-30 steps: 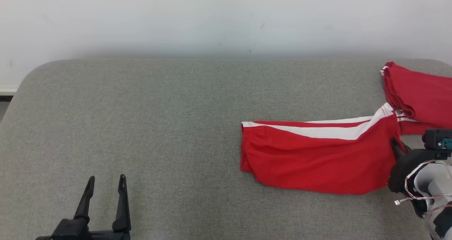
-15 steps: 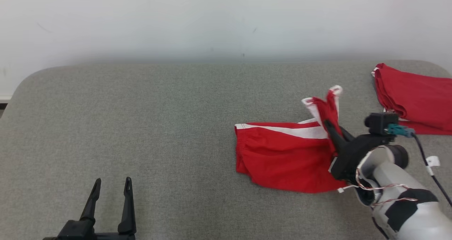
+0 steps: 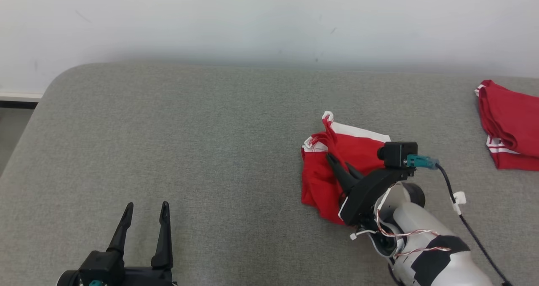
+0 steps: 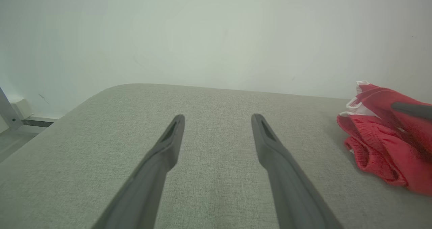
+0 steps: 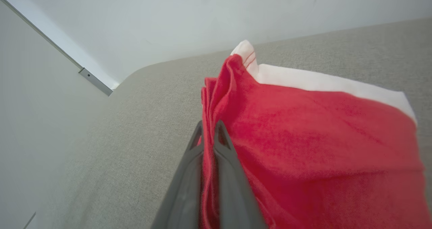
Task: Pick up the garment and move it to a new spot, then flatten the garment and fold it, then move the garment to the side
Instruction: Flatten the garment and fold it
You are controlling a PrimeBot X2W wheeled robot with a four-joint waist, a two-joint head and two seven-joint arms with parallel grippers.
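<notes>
Right jaws were clamped on a bunched edge of the red garment [image 3: 320, 185], with the cloth pinched between the two fingers [image 5: 224, 151] near the white-trimmed hem, which stood up off the grey bench [image 3: 189, 143]. The remainder of the garment lay fairly smooth, partly folded over on itself, under and beside the right arm [image 3: 421, 235], right of bench centre. Left jaws were spread wide apart with nothing between them, well above bare bench at the near left, well apart from the garment. A second red garment [image 3: 511, 126], folded, sat at the far right edge. Both pieces lay directly on the bench, not in any bin or basket. Risks, as judged: the pinch appeared to take several layers, so a drag could carry the fabric doubled and leave it harder to flatten. A thin hold on slick cloth could slip out mid-lift. A sweep rightward could disturb the folded piece.
</notes>
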